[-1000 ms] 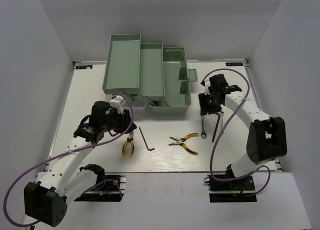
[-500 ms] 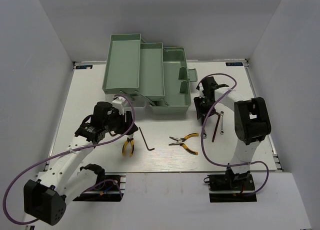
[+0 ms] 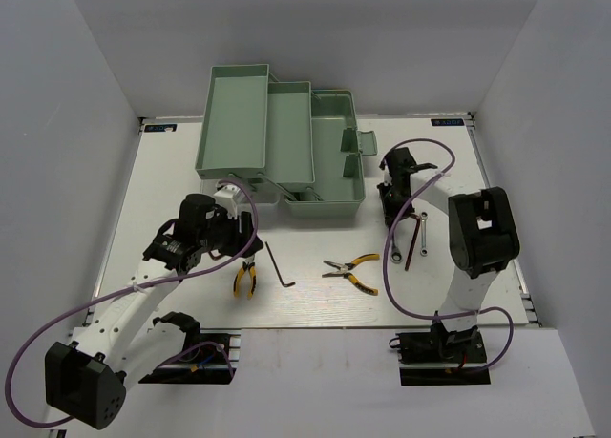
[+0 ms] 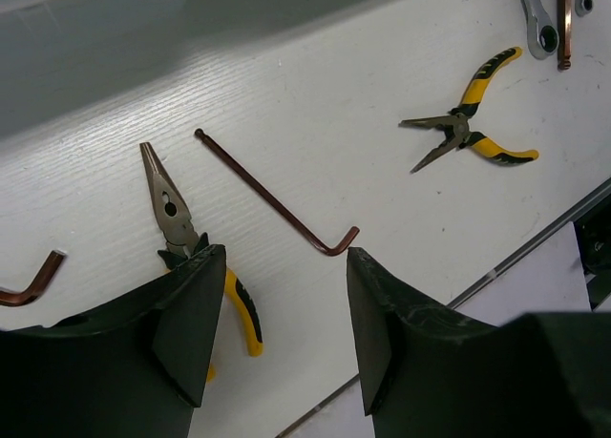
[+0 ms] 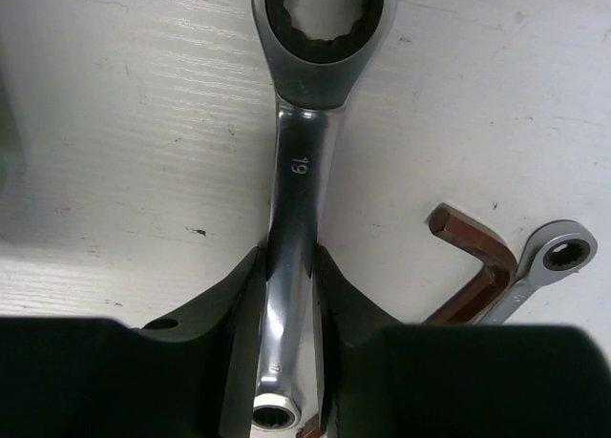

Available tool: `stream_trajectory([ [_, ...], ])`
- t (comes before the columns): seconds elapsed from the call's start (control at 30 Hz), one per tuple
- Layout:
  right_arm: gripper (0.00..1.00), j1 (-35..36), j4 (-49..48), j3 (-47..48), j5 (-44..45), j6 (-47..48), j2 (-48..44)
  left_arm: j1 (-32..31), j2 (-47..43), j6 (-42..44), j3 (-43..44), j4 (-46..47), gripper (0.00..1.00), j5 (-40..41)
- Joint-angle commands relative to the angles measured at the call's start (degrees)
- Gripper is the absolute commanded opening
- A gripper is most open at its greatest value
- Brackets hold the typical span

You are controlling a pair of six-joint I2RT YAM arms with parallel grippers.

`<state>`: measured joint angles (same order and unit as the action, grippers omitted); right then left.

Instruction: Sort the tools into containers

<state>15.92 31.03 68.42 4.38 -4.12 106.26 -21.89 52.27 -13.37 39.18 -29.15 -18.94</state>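
1. White desk (image 3: 172,171), white walls (image 3: 76,123).
2. Right end effector (image 5: 289,259) clamped on a wrench (image 5: 296,161) beside the toolbox (image 3: 329,207).
3. Left end effector (image 4: 282,266) apart above pliers (image 4: 177,223).
4. Toolbox trays look empty; sorting barely begun, pliers and hex keys (image 4: 277,199) lie loose.

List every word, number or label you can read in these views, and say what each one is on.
"19": stamped on the shank of the silver wrench that sits between the fingers of the right pincer.
Print on the blue stickers at the far corners of the table: too small to read.
No other text can be read on the tools or the toolbox.
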Motion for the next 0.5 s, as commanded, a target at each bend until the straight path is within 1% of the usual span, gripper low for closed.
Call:
stream_trajectory([
  [0.0, 0.08, -0.54, -0.7, -3.47, 3.62, 0.6, 0.72, -0.26, -0.85, 0.09, 0.81, 0.14, 0.64, 0.57],
  [0.03, 0.02, -0.72, -0.62, -3.47, 3.44, 0.69, 0.01, -0.26, -0.85, 0.09, 0.81, 0.14, 0.62, 0.57],
  [0.07, 0.0, -1.24, -0.88, -3.21, 3.0, 0.78, -1.04, -0.26, -0.85, 0.09, 0.81, 0.14, 0.62, 0.57],
  [0.1, 0.0, -1.33, -0.88, -3.03, 2.74, 0.87, -3.05, -0.26, -0.85, 0.09, 0.81, 0.14, 0.59, 0.05],
  [0.13, 0.0, -1.59, -0.62, -2.77, 2.74, 1.04, -3.86, -0.26, -0.85, 0.09, 0.81, 0.14, 0.59, 0.04],
  [0.17, 0.0, -1.94, -0.44, -2.33, 2.3, 1.57, -6.91, -0.26, -0.85, 0.09, 0.81, 0.14, 0.57, 0.04],
  [0.23, 0.0, -2.38, -0.18, -1.72, 0.9, 2.18, -8.95, -0.26, -0.85, 0.09, 0.81, 0.67, 0.53, -0.57],
  [0.27, 0.0, -2.82, 0.61, -1.11, 0.28, 2.45, -10.7, -0.26, -0.25, 0.09, 0.81, 1.19, 0.5, -1.18],
  [0.33, 0.0, -3.0, 1.84, 0.48, -1.03, 2.89, -13.09, -0.79, 0.37, 0.09, 0.81, 1.72, 0.49, -1.88],
  [0.4, 0.0, -3.0, 3.25, 1.27, -1.83, 3.06, -15.45, -0.79, 0.9, 0.09, 0.28, 2.34, 0.45, -2.42],
  [0.47, 0.0, -3.18, 4.48, 2.15, -3.58, 3.24, -17.13, -1.31, 0.9, 0.09, 0.28, 2.87, 0.45, -2.42],
])
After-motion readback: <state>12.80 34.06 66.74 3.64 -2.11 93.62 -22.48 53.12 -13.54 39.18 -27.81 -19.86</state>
